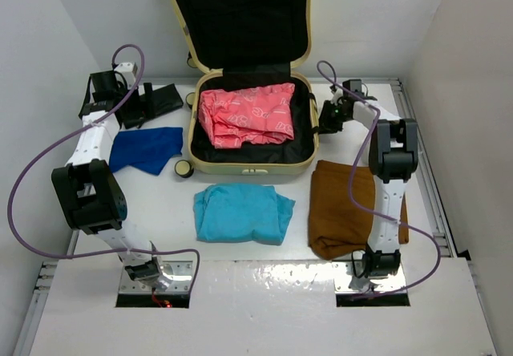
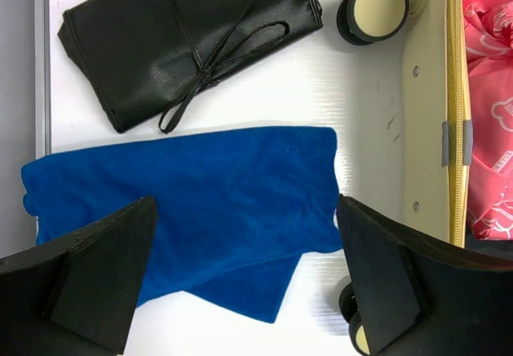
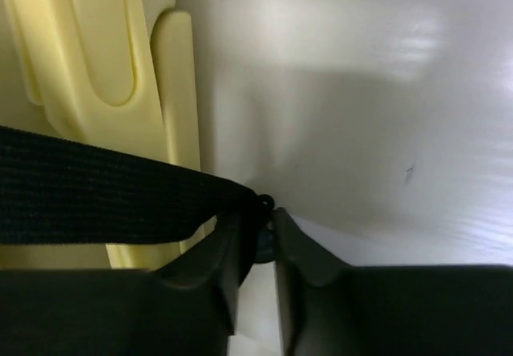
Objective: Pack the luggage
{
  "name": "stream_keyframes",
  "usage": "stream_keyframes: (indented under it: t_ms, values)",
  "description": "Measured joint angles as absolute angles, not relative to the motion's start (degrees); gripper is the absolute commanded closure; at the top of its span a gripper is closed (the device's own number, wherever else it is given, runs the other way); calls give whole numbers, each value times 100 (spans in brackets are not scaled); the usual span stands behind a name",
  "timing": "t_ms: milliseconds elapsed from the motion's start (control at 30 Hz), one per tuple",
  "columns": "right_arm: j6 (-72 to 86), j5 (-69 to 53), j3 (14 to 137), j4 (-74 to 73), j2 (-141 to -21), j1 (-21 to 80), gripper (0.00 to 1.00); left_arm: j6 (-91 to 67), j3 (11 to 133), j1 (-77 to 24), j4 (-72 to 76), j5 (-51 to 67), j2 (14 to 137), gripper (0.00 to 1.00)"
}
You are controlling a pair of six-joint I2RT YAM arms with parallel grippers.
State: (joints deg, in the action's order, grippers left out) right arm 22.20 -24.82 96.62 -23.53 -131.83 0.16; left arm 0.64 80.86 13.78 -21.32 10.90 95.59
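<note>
The pale yellow luggage [image 1: 252, 166] lies open at the back of the table, its lid [image 1: 240, 19] standing up against the wall. A pink patterned cloth [image 1: 244, 115] lies inside on the black lining. My right gripper [image 1: 325, 119] is at the luggage's right side. In the right wrist view this gripper [image 3: 264, 228] is shut on the end of a black strap [image 3: 96, 192] that runs across the yellow shell [image 3: 88, 43]. My left gripper [image 2: 244, 276] hangs open above a dark blue cloth [image 2: 184, 204], left of the luggage [image 2: 425, 115].
A flat black pouch [image 2: 184, 39] with a tie lies behind the blue cloth. A teal cloth [image 1: 240, 212] lies in front of the luggage and a brown cloth [image 1: 345, 204] at the front right, under the right arm. A luggage wheel [image 2: 373, 10] sticks out.
</note>
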Motion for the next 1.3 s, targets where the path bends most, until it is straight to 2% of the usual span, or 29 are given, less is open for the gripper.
stream_keyframes:
  t_ms: [33,100,333,733,1000,1100,1133,1233,1267,1300]
  values:
    - [2174,-2405,9662,-2397,-13187,64,91,67,8086,1378,-2132,1090,9559,2]
    - [2123,-2399,9662,-2462,-13187,115,100,78,8086,1361,-2132,1087,9564,2]
    - [2080,-2414,9590,-2550,-13065,82,100,82,8178,1304,-2134,1092,9666,2]
    - [2091,-2104,9677,-2689,-11716,-333,100,82,8191,1271,-2134,1138,9673,3]
    - [2250,-2451,10554,-2751,-11896,423,100,73,8191,1271,-2128,1186,9673,3]
    - [2300,-2624,11074,-2808,-12263,834,87,60,8189,1271,-2123,1205,9673,3]
    - [2316,-2692,11238,-2858,-12401,969,75,56,8184,1271,-2112,1212,9673,3]
    - [2370,-2884,11469,-3059,-12682,1249,50,54,8147,1271,-2084,1221,9673,3]
    - [2364,-2936,11472,-3138,-12726,1304,37,54,8130,1271,-2082,1221,9673,3]
    - [2383,-2980,11465,-3229,-12737,1326,35,54,8117,1271,-2080,1225,9673,3]
